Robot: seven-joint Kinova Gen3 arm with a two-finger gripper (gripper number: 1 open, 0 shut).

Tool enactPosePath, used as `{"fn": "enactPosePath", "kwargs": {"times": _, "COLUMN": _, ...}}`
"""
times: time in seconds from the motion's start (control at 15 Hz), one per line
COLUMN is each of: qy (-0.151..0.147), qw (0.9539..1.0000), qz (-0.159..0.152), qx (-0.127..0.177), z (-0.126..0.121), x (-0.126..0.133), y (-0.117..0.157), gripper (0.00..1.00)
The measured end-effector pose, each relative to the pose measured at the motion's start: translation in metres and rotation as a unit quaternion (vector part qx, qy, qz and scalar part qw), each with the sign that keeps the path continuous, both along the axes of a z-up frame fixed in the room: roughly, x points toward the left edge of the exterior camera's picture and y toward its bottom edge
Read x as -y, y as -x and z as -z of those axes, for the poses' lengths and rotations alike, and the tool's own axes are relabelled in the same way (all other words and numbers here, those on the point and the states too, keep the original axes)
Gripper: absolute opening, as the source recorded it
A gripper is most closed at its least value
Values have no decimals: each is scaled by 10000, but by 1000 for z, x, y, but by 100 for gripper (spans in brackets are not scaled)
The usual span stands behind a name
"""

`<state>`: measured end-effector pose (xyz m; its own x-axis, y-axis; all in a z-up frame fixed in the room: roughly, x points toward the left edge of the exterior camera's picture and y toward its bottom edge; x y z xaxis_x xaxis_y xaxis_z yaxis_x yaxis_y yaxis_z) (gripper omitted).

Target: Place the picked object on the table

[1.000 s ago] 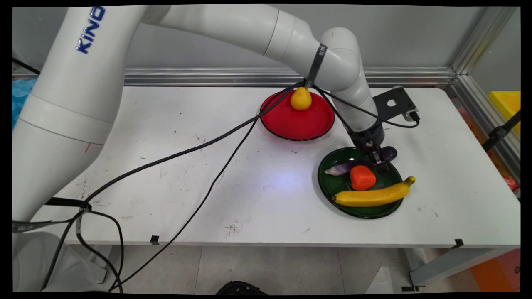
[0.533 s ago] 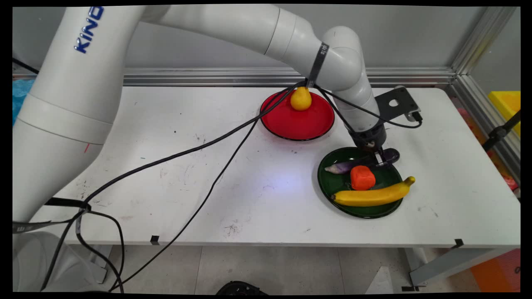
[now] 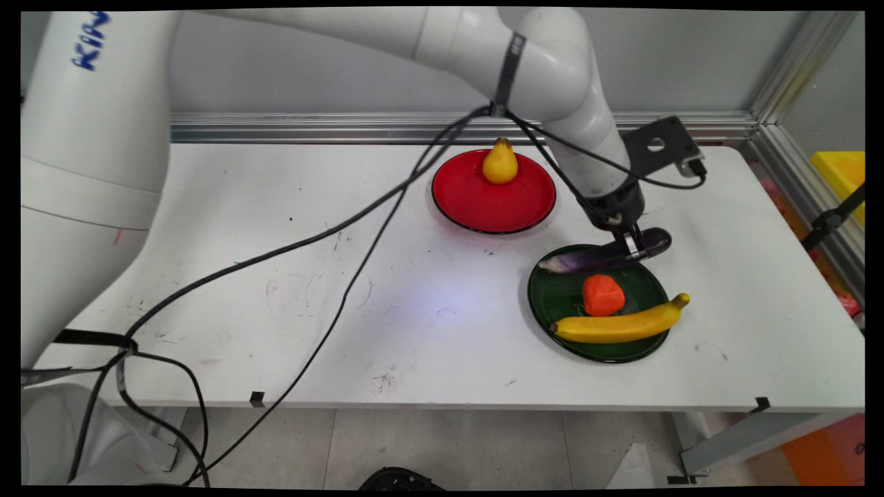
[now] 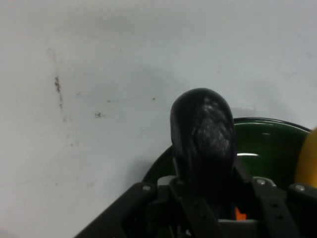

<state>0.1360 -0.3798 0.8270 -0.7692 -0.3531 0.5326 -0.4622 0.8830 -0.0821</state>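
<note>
Overhead, the end effector [image 3: 632, 245] is clamped on the dark end of a purple eggplant [image 3: 599, 257], holding it tilted over the far rim of the green plate [image 3: 561, 310] near the table's [image 3: 276, 276] right edge, pale tip lowest. An orange fruit [image 3: 603, 295] and a banana [image 3: 618, 324] lie on that plate; a pear [image 3: 500, 163] sits on the red plate [image 3: 494, 200] toward the far edge. A firm, level grip would keep the overhanging tip from swinging. From the hand camera, the eggplant [image 4: 203, 134] bulges between the fingers [image 4: 270, 208], a contact barely visible overhead, though the red plate goes unseen.
</note>
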Motion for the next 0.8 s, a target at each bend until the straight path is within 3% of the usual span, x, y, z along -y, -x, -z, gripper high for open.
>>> {"fn": "enactPosePath", "kwargs": {"times": 0.33, "qy": 95, "qw": 9998, "qz": 153, "qx": 76, "z": -41, "x": -23, "y": -48, "gripper": 0}}
{"fn": "enactPosePath", "kwargs": {"times": 0.8, "qy": 18, "qw": 9993, "qz": 243, "qx": 267, "z": -71, "x": -51, "y": -117, "gripper": 0}}
